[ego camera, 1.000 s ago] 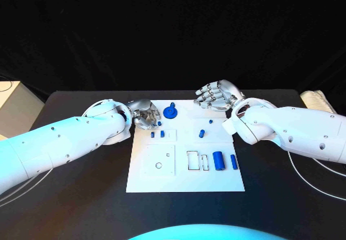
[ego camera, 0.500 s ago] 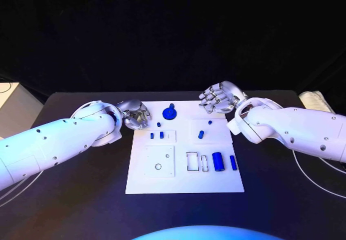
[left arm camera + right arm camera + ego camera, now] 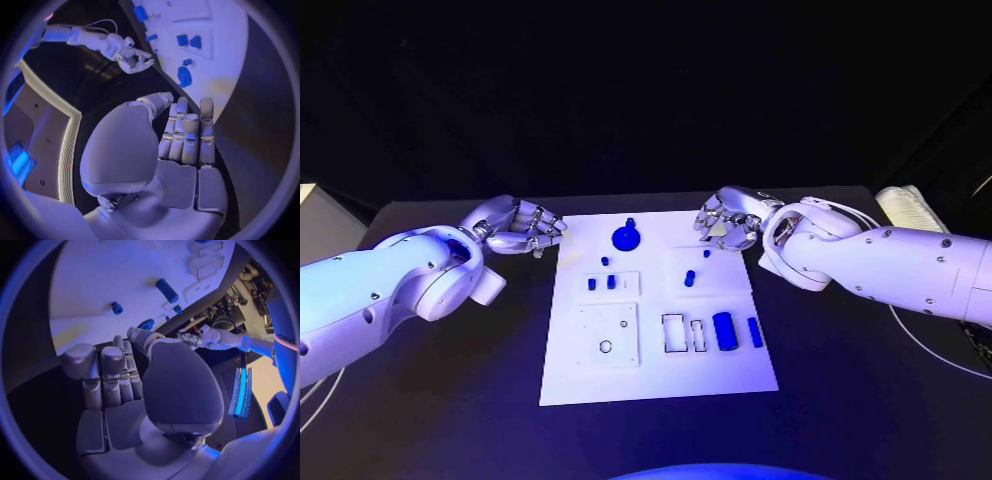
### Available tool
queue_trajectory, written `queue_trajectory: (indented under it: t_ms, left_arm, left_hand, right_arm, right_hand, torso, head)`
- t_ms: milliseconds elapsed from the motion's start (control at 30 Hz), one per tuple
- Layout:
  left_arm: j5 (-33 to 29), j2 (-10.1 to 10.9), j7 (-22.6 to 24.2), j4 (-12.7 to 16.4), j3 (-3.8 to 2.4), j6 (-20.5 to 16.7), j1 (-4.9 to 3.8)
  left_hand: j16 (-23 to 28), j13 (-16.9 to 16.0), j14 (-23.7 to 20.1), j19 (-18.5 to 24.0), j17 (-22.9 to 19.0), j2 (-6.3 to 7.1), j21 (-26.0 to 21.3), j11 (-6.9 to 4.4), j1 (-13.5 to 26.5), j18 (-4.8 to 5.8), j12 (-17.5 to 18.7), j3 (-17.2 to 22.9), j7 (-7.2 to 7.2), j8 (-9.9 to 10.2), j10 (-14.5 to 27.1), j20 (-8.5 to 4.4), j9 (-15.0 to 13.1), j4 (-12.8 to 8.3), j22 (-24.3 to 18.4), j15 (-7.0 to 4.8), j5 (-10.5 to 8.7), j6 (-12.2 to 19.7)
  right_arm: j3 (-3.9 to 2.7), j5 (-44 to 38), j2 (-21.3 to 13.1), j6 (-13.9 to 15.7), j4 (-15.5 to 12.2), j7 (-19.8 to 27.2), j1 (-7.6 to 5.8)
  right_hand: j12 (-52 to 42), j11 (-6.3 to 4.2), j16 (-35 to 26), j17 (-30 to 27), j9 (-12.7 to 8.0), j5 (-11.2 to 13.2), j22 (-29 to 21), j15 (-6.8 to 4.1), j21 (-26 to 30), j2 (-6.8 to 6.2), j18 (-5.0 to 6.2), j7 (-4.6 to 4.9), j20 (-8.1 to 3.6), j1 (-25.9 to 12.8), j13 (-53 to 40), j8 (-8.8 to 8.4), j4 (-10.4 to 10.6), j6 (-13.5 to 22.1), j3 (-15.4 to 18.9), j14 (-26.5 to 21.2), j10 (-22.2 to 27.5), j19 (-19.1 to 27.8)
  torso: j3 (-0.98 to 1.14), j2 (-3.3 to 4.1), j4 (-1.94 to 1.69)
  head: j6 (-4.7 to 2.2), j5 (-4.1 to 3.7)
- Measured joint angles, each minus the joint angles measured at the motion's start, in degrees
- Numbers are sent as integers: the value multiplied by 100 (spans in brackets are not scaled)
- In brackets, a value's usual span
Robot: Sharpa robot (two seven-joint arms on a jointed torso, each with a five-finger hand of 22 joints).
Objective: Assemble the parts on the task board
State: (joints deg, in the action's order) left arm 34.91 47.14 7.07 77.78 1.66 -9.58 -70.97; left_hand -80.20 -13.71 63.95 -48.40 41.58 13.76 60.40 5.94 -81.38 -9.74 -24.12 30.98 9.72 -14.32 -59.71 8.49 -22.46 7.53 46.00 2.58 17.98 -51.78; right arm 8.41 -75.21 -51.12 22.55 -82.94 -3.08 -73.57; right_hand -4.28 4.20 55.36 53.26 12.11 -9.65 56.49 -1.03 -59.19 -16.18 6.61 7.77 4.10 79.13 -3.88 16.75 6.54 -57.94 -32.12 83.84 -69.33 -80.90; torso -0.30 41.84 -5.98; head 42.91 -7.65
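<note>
The white task board [image 3: 661,375] lies in the middle of the black table. On it are a round blue part with a stem [image 3: 626,238], small blue parts [image 3: 689,277] near the far end, and a thick blue cylinder [image 3: 724,331] beside a slim one [image 3: 754,332]. My left hand [image 3: 516,228] hovers off the board's far left corner, fingers loosely bent, holding nothing. My right hand [image 3: 730,222] hangs over the far right corner, also empty. In the left wrist view the left hand [image 3: 181,135] faces the board [image 3: 219,60]. The right wrist view has the right hand [image 3: 119,375] above a blue part [image 3: 166,290].
A pale rolled cloth [image 3: 906,208] lies at the table's far right edge. The board has raised white frames and recesses [image 3: 610,330] near its middle. Bare black table [image 3: 444,380] stretches on both sides of the board.
The camera has shifted. My left hand has drawn back leftward off the board's far left corner. My right hand has come a little closer to the far right corner.
</note>
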Motion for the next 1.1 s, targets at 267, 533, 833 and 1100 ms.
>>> queue_trajectory:
  t_ms: [267, 533, 833, 1100]
  left_arm:
    - [-1614, 440, 605, 486, 0, 286, 101]
    - [-2158, 581, 870, 614, 0, 398, 128]
    - [-2321, 614, 978, 622, -1, 429, 136]
    - [-2337, 616, 991, 622, -1, 428, 137]
  left_hand:
    - [124, -22, -310, 63, -366, 50, -135, 31, 124, 0, 0, -160, -9, 0, 171, 22, 0, 110, -76, 21, 0, 9]
    - [136, -30, -357, 72, -439, 50, -154, 31, 124, 0, 0, -182, 3, 0, 188, 31, 0, 101, -89, 30, 0, 21]
    - [136, -35, -356, 71, -439, 50, -181, 51, 124, 0, 0, -198, 0, 1, 208, 31, -1, 117, -102, 30, 0, 60]
    - [136, -47, -356, 71, -434, 50, -203, 51, 124, 0, 0, -214, 20, 1, 207, 31, -1, 101, -114, 29, 0, 80]
  right_arm:
    - [0, -1342, -83, -328, -130, -381, 33]
    - [1, -1938, -70, -483, -252, -615, 96]
    - [1, -2153, -38, -651, -325, -751, 153]
    - [-22, -2213, 20, -687, -299, -815, 170]
  right_hand:
    - [28, 39, 858, 696, 52, 113, 819, 40, -765, -25, -90, 0, 45, -163, 0, -111, -58, 0, 211, 3, 166, -45]
    - [28, 57, 1216, 967, 69, 133, 1200, 62, -1114, -25, -93, -3, 85, -163, -4, -170, -70, 41, 360, 17, 205, -86]
    - [28, -13, 1409, 1106, 113, 133, 1509, 62, -1384, -3, -177, -70, 53, -185, -12, -170, -48, -27, 338, 17, 171, -159]
    - [28, -34, 1591, 1201, 201, 133, 1764, 62, -1626, 127, -177, -86, 42, -54, -7, -170, -101, -189, -151, 17, -15, -211]
  torso:
    - [-9, -3, -8]
    - [-3, -4, -3]
    - [3, -4, 3]
    - [8, -1, 2]
  head:
    - [-14, -37]
    - [-16, -39]
    - [-9, -29]
    - [-10, -44]
